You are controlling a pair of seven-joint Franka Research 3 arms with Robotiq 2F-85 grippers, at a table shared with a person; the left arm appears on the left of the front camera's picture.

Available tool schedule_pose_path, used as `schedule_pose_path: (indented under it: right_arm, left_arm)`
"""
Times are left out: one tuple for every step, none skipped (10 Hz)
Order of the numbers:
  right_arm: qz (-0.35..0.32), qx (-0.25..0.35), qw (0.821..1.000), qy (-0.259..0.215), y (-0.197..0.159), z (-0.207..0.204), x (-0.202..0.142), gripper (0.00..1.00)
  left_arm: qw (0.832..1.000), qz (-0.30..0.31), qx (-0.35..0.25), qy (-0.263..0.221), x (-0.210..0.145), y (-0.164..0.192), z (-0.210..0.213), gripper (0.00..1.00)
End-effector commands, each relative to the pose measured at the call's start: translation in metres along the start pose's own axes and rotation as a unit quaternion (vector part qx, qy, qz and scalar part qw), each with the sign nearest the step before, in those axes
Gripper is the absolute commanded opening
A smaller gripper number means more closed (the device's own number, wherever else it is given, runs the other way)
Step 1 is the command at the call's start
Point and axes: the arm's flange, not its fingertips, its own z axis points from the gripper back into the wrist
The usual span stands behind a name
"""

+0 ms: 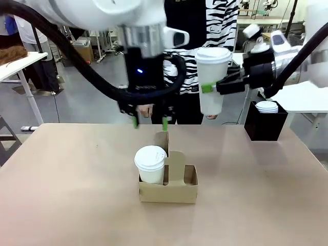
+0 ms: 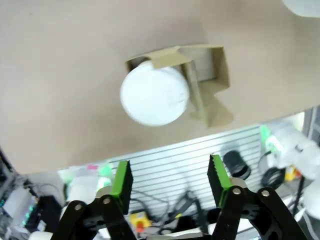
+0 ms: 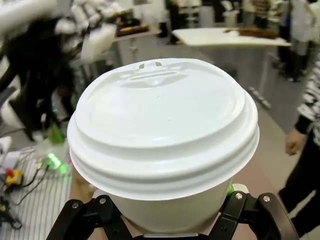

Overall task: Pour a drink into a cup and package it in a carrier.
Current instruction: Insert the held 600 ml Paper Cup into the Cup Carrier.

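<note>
Front view: tan table (image 1: 77,205) bears carrier (image 1: 179,192) with cup (image 1: 151,164); left pincer (image 1: 150,122) wide above, right pincer (image 1: 210,89) grips second cup (image 1: 212,64) aloft; grey floor (image 1: 77,102) behind.

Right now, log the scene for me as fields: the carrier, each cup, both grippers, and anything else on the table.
carrier: brown cardboard cup carrier on the table, near the middle
seated cup: lidded white paper cup upright in the carrier's left slot in the front view; other slot empty
left gripper: open, empty, above the carrier
right gripper: shut on second lidded cup, held upright in the air
far right: black box topped with white lids
</note>
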Motion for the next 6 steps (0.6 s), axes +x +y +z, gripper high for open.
schedule_pose_path:
  right_arm:
    - [0.016, 0.064, 0.998, -0.005, -0.005, 0.003, -0.021, 0.8]
    - [0.023, 0.082, 0.996, -0.011, -0.004, -0.001, -0.035, 0.8]
    - [0.028, 0.106, 0.994, -0.014, 0.0, -0.007, -0.049, 0.8]
    - [0.032, 0.132, 0.991, -0.021, 0.004, -0.014, -0.064, 0.8]
    - [0.041, 0.157, 0.986, -0.037, 0.009, -0.022, -0.081, 0.8]
    - [0.049, 0.162, 0.984, -0.051, 0.013, -0.032, -0.092, 0.8]
  left_arm:
    - [0.995, -0.103, 0.017, 0.008, -0.016, 0.051, 0.013, 1.0]
    - [0.989, -0.144, -0.003, 0.015, -0.016, 0.084, 0.018, 1.0]
    - [0.982, -0.189, -0.024, 0.006, -0.02, 0.117, 0.017, 1.0]
    - [0.973, -0.232, -0.022, -0.008, -0.027, 0.145, 0.009, 1.0]
    - [0.963, -0.269, -0.02, -0.028, -0.036, 0.168, -0.004, 1.0]
    - [0.955, -0.292, -0.028, -0.043, -0.038, 0.186, -0.014, 1.0]
